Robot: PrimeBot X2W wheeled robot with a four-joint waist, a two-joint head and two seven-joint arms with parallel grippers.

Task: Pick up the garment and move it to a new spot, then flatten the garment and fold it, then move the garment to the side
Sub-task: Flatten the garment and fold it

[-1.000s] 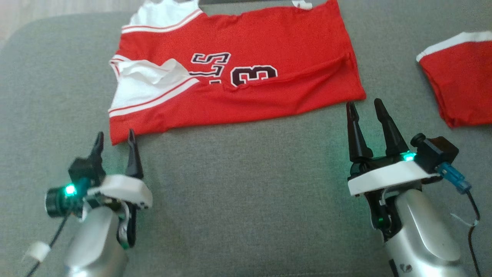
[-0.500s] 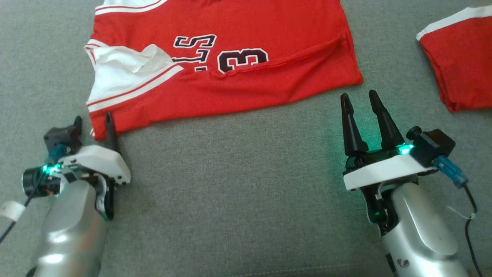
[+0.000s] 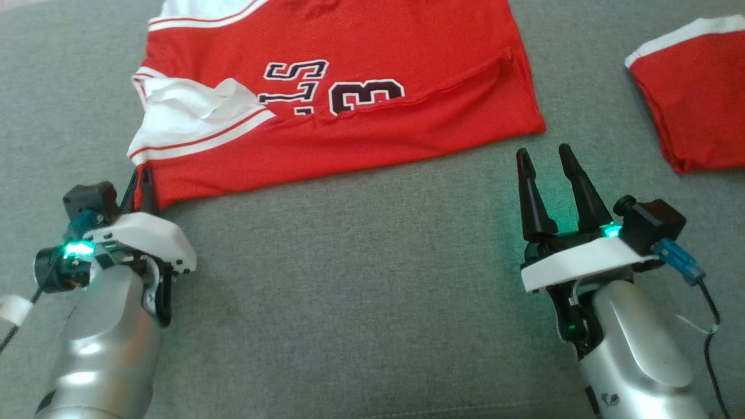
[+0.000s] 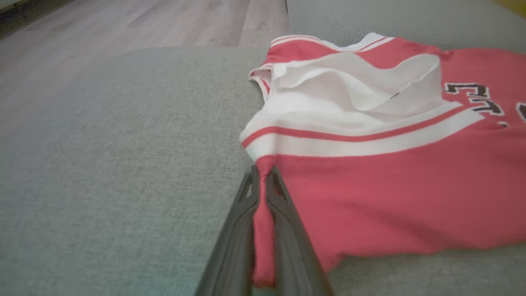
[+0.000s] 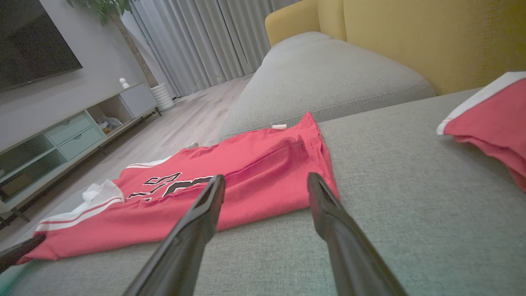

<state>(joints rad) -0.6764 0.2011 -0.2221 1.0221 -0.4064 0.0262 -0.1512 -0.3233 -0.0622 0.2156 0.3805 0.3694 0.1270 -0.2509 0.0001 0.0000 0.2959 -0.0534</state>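
The garment is a red jersey with white trim and black numbers, lying mostly flat on the grey sofa seat. My left gripper is at its near left corner and is shut on that corner. In the left wrist view, red cloth of the garment is pinched between the closed fingers of the left gripper. My right gripper stands open just short of the garment's near right corner, holding nothing. The right wrist view has the garment beyond the spread tips of the right gripper.
A second red piece with a white band lies at the far right on the seat. A yellow sofa back rises behind it. Wooden floor and a low TV cabinet lie past the sofa's left edge.
My left gripper has moved forward onto the garment's near left corner and shut on it. The head camera has shifted slightly. The right gripper stays open in place.
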